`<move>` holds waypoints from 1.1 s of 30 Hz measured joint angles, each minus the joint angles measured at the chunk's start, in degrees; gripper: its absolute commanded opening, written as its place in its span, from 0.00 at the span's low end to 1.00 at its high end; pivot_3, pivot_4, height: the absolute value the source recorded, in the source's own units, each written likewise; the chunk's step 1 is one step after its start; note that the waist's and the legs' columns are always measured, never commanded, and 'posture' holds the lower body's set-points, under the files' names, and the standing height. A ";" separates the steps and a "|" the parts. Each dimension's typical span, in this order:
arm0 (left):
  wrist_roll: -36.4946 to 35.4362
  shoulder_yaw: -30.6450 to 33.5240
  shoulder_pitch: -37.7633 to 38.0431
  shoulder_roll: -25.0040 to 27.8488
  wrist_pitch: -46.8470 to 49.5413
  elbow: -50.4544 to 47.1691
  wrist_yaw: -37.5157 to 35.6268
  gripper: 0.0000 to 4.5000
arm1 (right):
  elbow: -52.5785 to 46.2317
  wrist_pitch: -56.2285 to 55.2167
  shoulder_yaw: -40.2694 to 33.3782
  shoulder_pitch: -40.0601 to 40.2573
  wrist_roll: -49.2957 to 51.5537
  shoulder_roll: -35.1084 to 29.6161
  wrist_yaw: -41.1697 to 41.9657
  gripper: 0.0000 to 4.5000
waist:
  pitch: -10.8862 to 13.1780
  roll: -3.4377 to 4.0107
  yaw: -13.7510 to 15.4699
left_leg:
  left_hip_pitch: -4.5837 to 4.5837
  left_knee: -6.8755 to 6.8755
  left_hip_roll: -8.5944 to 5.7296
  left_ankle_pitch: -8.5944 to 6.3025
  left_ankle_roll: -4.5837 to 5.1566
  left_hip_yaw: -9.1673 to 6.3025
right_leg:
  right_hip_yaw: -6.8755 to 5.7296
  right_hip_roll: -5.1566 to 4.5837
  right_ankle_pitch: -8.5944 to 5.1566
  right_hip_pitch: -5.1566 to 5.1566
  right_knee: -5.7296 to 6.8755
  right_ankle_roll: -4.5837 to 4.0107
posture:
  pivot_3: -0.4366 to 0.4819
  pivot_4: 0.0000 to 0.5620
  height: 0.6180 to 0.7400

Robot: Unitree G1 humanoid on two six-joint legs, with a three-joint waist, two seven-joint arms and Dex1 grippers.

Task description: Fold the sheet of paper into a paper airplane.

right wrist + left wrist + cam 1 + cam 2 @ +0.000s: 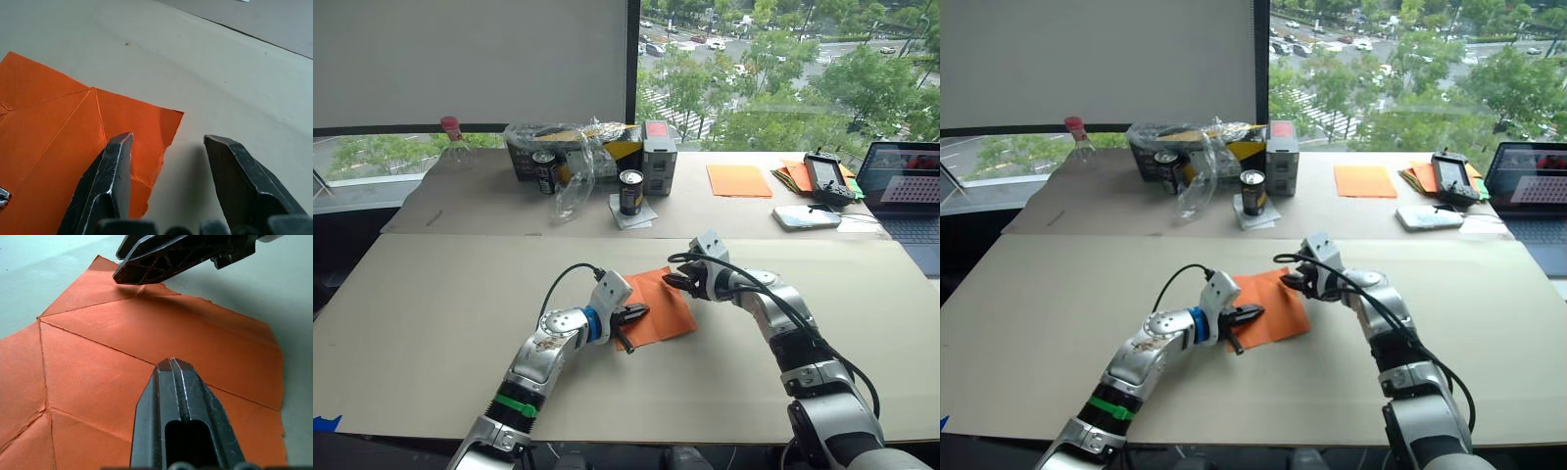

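On the near table (431, 323): the big pale work surface is carrying the whole play, with the clutter well apart on the far table (489, 186).
Sheet of paper (658, 306): bright orange and creased, it is lying flat and unfolded at mid-table, between the two arms; crease lines are fanning out across it in the left wrist view.
Right gripper (673, 281): it is reaching in at the sheet's far right edge, jaws spread apart and gripping nothing; in its wrist view one finger is sitting over the paper's margin, the other over bare table.
Left gripper (638, 314): fingers pressed together with nothing between them, it is resting its tip on the sheet's near left part, seemingly pinning it down.
Step in hand: by my read, an early fold is being set up; no airplane shape yet.
Next move: the right gripper is likely needing to close on that edge, lift it and carry it over along a crease while the left is holding the sheet from sliding.
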 measured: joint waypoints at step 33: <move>2.18 -4.19 -3.55 -1.62 2.70 1.06 2.21 0.00 | -7.03 -28.24 9.97 3.28 -10.04 -7.19 12.22 0.01 | -0.05 0.06 -0.11 | 0.05 0.00 -0.01 0.00 0.00 0.00 | 0.00 0.00 0.00 0.04 -0.01 0.02 | 0.48 0.27 0.93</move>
